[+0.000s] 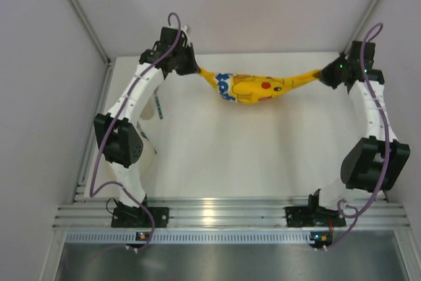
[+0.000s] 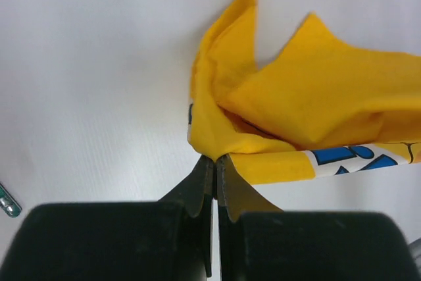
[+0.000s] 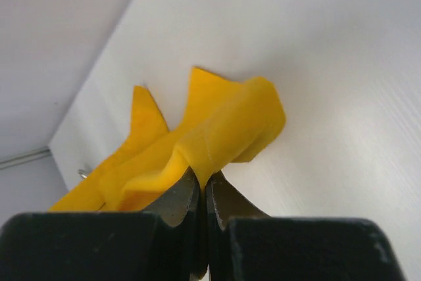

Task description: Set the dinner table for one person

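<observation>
the large plain white matte rectangular surface (image 1: 217, 156) lies under both hands and spreads from them toward the arm bases, where a ribbed aluminium rail (image 1: 223, 210) runs along its near edge. over its far part hangs a yellow cloth mat printed with a cartoon face and blue lettering (image 1: 253, 87), strung between the two hands and bunched into a narrow band that sags in the middle. whether that sagging middle touches the surface cannot be told from above.

the left hand (image 1: 187, 67) holds one end of the cloth mat. in the left wrist view its two dark fingers are pressed together with only a sliver between them, and a folded yellow corner is pinched at their tips (image 2: 215, 162). loose points of cloth fan out just beyond the tips, and a blue and white printed strip leads off to one side.

the right hand (image 1: 327, 74) holds the other end. in the right wrist view its fingers are likewise closed nearly flat against each other (image 3: 202, 179), clamping a rolled yellow fold that sticks up past the tips, above the white surface.

a thin pale utensil with a bluish part (image 1: 158, 106) lies on the surface near the left hand, on its side toward the arm bases, just beside the left arm. what kind of utensil it is cannot be made out.
</observation>
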Controlling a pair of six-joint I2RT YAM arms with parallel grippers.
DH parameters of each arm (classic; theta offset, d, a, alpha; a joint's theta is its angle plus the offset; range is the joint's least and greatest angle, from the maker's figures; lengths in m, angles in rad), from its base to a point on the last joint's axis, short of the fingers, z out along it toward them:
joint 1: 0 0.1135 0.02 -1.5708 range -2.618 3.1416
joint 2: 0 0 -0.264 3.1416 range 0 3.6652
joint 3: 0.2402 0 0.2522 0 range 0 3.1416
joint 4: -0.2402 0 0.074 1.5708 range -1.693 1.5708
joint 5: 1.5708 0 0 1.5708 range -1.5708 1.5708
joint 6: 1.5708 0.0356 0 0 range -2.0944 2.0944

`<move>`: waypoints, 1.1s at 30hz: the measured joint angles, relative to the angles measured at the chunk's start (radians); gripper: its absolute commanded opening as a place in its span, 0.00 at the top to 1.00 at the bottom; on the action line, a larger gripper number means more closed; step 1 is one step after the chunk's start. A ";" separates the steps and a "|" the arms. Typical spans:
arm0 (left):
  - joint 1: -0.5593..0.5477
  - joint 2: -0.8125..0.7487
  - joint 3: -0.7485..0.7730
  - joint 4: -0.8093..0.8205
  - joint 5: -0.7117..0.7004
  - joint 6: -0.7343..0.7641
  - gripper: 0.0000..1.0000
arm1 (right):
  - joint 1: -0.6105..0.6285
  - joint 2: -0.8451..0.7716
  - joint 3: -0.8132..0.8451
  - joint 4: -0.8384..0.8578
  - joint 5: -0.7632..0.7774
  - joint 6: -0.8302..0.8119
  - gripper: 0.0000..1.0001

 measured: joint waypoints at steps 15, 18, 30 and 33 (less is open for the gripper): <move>0.122 0.190 0.398 -0.061 0.063 -0.109 1.00 | -0.011 0.474 0.647 -0.051 -0.349 -0.001 1.00; 0.108 -0.016 0.168 -0.034 0.064 -0.105 1.00 | -0.035 0.236 0.418 -0.098 -0.348 -0.055 1.00; 0.092 -0.615 -0.743 0.116 0.092 -0.102 1.00 | -0.049 -0.273 -0.593 0.004 -0.304 -0.136 1.00; 0.092 -0.614 -0.967 0.097 0.113 -0.122 1.00 | -0.074 -0.220 -0.843 -0.029 -0.286 -0.154 1.00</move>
